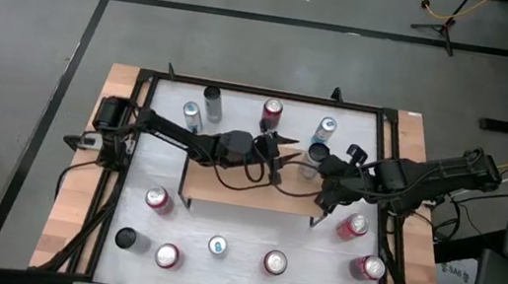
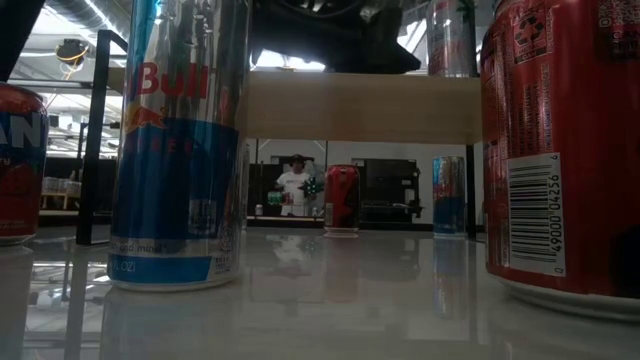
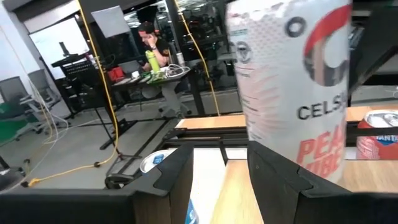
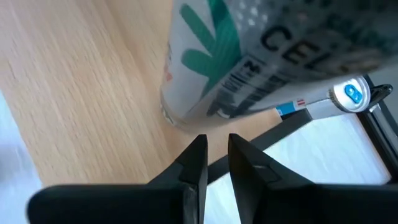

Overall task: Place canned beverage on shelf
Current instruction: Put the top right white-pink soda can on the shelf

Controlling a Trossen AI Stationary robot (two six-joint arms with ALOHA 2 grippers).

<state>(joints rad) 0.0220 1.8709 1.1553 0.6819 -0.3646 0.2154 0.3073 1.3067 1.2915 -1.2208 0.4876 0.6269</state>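
A white tabletop [image 1: 241, 235] in a black frame [image 1: 392, 117] sits on a grey floor [image 1: 247, 51] crossed by dark lines. Beyond it the room opens out — a person in a white top [image 2: 295, 185] stands far off in the low view, and another person [image 3: 151, 38] sits at a cluttered desk [image 3: 146, 76] (a green bottle [image 3: 151, 61] on it). A yellow cable [image 3: 109, 93] hangs down and trails along the floor — a whiteboard [image 3: 115, 22] stands behind it.

celsius can [image 3: 292, 81] cut off above; person [image 2: 296, 186] too small.
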